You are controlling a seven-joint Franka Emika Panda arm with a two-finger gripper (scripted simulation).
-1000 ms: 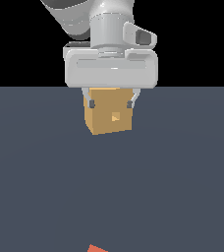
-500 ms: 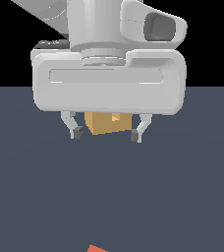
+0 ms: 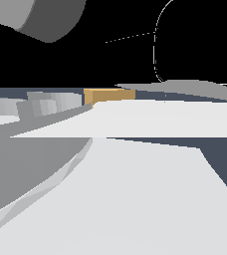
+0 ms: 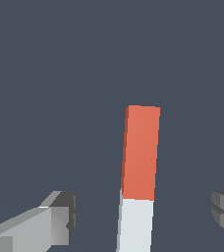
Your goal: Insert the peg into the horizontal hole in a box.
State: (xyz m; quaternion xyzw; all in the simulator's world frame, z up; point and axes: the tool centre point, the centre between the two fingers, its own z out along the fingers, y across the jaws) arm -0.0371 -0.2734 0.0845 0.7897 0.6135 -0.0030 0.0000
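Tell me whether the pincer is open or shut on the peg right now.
Open. In the wrist view, the pincer has its fingers spread wide on either side of the peg, with clear gaps and no contact.

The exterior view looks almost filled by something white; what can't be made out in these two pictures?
- Hole: exterior view, the white arm body close to the camera covers all but a strip of the box.
- Peg: wrist view, its white end runs off the picture's edge.
- Gripper: exterior view shows no fingers; wrist view cuts them at the edges.
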